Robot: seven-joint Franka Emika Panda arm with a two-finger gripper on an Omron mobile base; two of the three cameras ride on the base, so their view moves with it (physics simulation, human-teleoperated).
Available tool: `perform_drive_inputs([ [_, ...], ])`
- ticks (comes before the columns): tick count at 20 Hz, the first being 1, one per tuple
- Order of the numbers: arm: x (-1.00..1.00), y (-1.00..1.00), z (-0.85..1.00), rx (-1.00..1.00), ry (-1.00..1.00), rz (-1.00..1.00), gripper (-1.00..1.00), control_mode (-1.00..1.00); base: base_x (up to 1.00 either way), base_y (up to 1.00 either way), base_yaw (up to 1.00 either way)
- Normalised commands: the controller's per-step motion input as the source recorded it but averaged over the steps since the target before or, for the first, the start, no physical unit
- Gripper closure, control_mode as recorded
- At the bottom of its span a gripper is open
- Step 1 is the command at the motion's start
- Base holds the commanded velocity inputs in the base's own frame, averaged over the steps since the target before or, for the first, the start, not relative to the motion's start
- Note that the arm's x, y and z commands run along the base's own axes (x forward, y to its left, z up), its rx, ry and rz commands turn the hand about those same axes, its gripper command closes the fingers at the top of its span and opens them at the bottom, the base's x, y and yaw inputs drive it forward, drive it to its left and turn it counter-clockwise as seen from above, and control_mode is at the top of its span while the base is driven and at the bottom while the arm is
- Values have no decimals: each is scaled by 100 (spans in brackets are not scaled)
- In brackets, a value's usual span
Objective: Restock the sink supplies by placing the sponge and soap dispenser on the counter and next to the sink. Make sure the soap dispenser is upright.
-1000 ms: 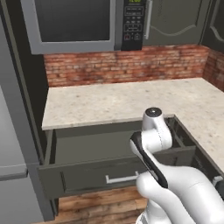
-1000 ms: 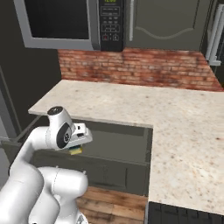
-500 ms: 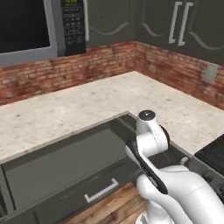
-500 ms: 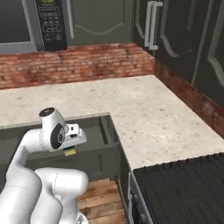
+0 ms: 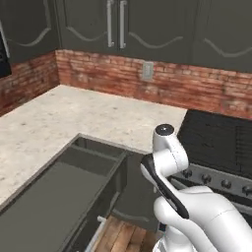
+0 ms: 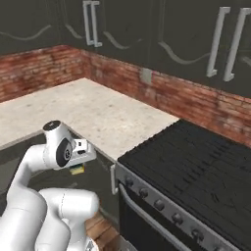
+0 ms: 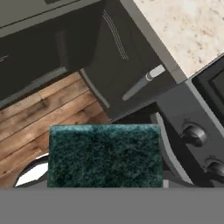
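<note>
The sponge (image 7: pixel 105 155) is held high over the floor, its dark green scrub face toward the hand camera and covering the fingertips. From the right base view a bit of the sponge (image 6: pixel 76 170), yellow and green, shows under the white hand, with my gripper (image 6: pixel 77 165) shut on it. The beige speckled counter (image 5: pixel 74 115) runs along the brick wall and ends at a stove; the counter (image 6: pixel 98 110) also lies beyond the hand. The sink and the soap dispenser are out of view.
An open dark grey drawer (image 5: pixel 59 197) juts out under the counter at the left. A black stove (image 6: pixel 196 171) with a row of knobs (image 7: pixel 194 133) stands to the right. Dark cabinet fronts (image 7: pixel 118 65) and wooden floor (image 7: pixel 43 113) lie below the hand.
The whole picture has swung: the base has moved, the microwave has left the views and the stove has come in. The sponge stays in the gripper's hold.
</note>
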Motion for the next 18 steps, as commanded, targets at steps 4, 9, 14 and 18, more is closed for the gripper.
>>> perform_drive_inputs([
  [4, 0, 0, 0, 0, 0, 0, 100, 100, -29, 4, -96],
  [9, 0, 0, 0, 0, 0, 0, 100, 100, -1, 0, -100],
  [14, 0, 0, 0, 0, 0, 0, 100, 100, 0, 0, -100],
  [18, 0, 0, 0, 0, 0, 0, 100, 100, 0, 0, -100],
])
